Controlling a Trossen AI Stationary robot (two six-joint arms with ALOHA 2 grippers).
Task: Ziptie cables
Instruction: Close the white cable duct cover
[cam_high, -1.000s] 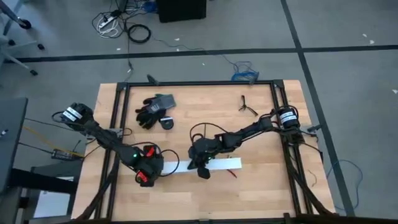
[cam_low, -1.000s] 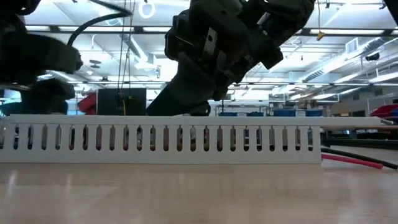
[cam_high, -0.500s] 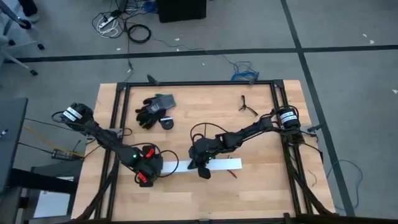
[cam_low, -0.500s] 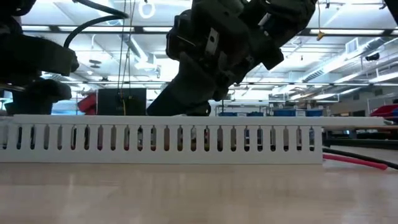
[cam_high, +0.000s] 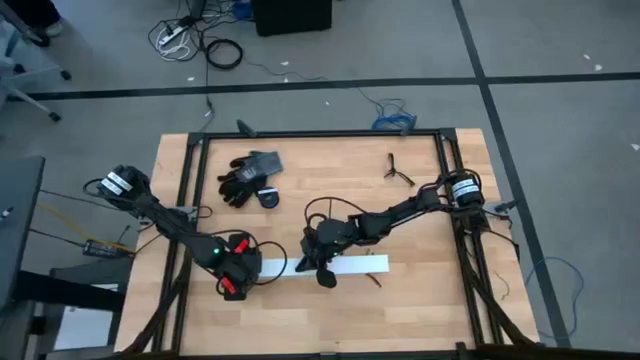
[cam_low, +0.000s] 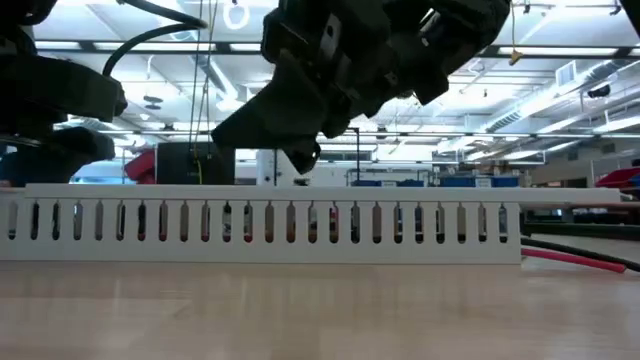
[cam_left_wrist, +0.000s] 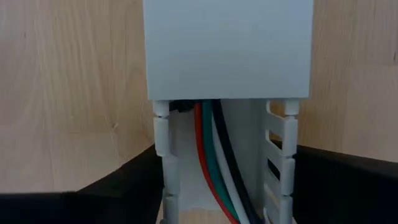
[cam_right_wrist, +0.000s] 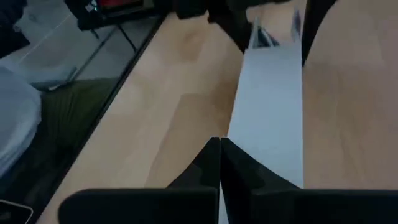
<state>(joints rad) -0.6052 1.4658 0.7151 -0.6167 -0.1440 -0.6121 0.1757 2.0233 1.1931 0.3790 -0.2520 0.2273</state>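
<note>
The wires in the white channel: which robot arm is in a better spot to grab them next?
Probably the left. Its end effector sits astride the open end of the white channel, where the cables show. The right end effector, fingers together, hovers over the channel's closed cover.

Grey floor (cam_high: 560, 60) all round a wooden table (cam_high: 420, 310), crossed by dark tape lines (cam_high: 300, 85). Far off, past the table: a black box (cam_high: 292, 15), a coil of black cord (cam_high: 224, 53), a white power strip (cam_high: 175, 33) (cables tangled about it). Blue cable (cam_high: 392, 115) at the far edge. Grey desk (cam_high: 18, 230) on the left. Ceiling strip lights (cam_low: 560, 110) in long rows overhead; blue bins (cam_low: 450, 181) in the far distance.
</note>
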